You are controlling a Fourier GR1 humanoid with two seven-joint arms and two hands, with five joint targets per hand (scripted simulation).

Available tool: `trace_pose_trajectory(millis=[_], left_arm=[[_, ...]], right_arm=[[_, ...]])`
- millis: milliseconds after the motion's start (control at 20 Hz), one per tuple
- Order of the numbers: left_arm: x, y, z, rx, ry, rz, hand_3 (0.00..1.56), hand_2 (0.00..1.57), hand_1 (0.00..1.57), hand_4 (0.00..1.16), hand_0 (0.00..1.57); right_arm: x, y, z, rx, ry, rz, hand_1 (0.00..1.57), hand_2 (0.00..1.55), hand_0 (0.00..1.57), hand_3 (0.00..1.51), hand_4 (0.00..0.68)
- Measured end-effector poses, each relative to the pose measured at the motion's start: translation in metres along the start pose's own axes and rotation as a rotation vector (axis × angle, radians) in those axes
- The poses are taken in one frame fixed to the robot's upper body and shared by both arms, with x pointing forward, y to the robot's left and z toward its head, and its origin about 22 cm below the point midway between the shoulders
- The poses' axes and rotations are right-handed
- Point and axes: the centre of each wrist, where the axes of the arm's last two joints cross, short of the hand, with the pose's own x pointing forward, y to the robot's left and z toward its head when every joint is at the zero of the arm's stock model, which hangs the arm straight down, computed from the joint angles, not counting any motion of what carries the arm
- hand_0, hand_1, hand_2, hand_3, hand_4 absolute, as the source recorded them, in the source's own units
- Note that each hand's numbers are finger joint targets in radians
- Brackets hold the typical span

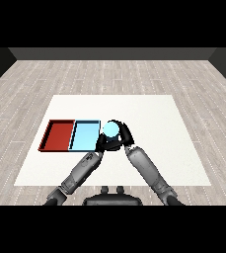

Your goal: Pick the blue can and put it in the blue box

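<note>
right hand (123,134) grasps the blue can (110,130), lifted just at the blue tray's (85,134) 3 o'clock edge, ready to cross over; left hand (103,145) state unclear.

A red tray (58,135) lies on the white table (149,118).

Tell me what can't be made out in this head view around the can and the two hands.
- The blue can: only its top and a strip of its side show; the right hand curled round it covers the rest.
- Whether the can stands on the table or is lifted: the hands hide its base.
- The left hand: too small and dark to read its fingers.
- The light blue tray: its right edge is behind the hands.
</note>
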Motion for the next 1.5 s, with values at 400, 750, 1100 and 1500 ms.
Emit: trace_pose_trajectory(millis=[400,750,1100,1500], left_arm=[[-0.002,0.002,-0.001,0.054,-0.016,-0.024,1.49,1.57,1.57,1.13,1.57],[0.000,0.008,0.002,0.073,-0.049,-0.018,1.49,1.57,1.57,1.13,1.57],[-0.007,0.012,0.002,0.089,-0.058,-0.055,1.49,1.57,1.57,1.13,1.57],[-0.010,0.047,-0.006,0.152,-0.023,-0.134,1.48,1.56,1.57,1.12,1.57]], right_arm=[[-0.005,-0.005,0.004,0.008,0.007,-0.058,0.00,0.00,0.00,0.00,0.000],[-0.008,-0.004,0.009,0.025,0.026,-0.037,0.00,0.00,0.00,0.00,0.000],[-0.006,-0.015,0.009,0.015,0.011,-0.054,0.00,0.00,0.00,0.00,0.000],[-0.018,-0.062,0.023,-0.125,0.024,-0.140,0.00,0.00,0.00,0.00,0.000]])
